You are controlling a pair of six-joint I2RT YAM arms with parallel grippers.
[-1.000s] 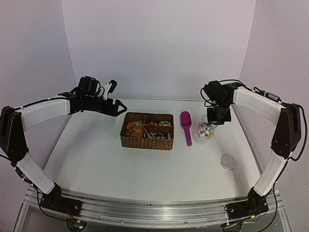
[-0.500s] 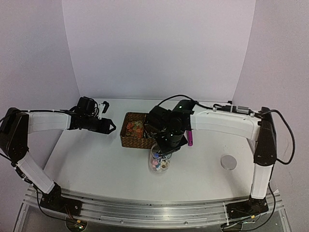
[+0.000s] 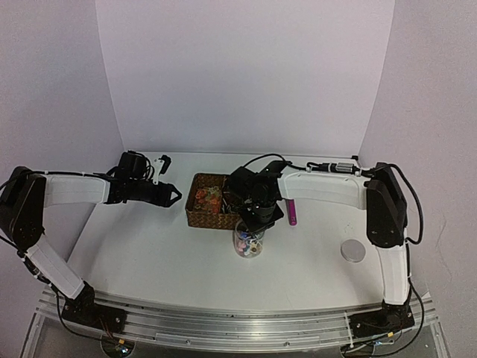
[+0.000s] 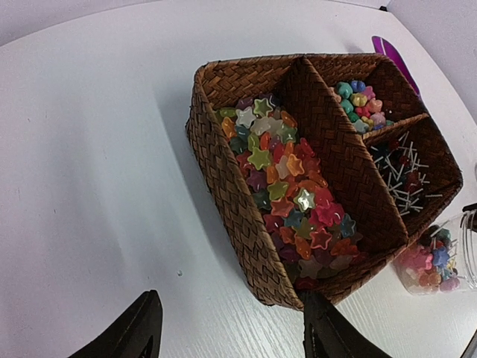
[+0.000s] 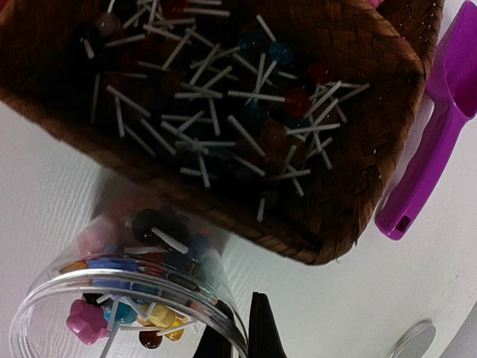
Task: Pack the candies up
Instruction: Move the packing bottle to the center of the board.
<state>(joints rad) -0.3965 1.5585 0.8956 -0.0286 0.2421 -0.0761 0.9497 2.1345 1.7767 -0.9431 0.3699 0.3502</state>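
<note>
A woven basket [image 3: 201,216] holds the candies in three compartments: coloured stars [image 4: 287,186], small round sweets [image 4: 358,97] and lollipops [image 5: 223,112]. A clear jar [image 3: 248,242] with mixed candies stands just in front of the basket. My right gripper [image 3: 255,224] is shut on the jar's rim [image 5: 127,298], one finger inside and one outside. My left gripper [image 4: 231,328] is open and empty, low at the basket's left end [image 4: 223,171]. The jar also shows at the right edge of the left wrist view [image 4: 440,257].
A magenta scoop [image 3: 292,211] lies right of the basket and shows in the right wrist view [image 5: 432,142]. A round grey lid [image 3: 352,250] lies on the table at the right. My right arm reaches over the basket's right half.
My right arm carried the jar from right of the scoop to the front of the basket and lowered it. My left gripper dropped lower beside the basket's left end.
</note>
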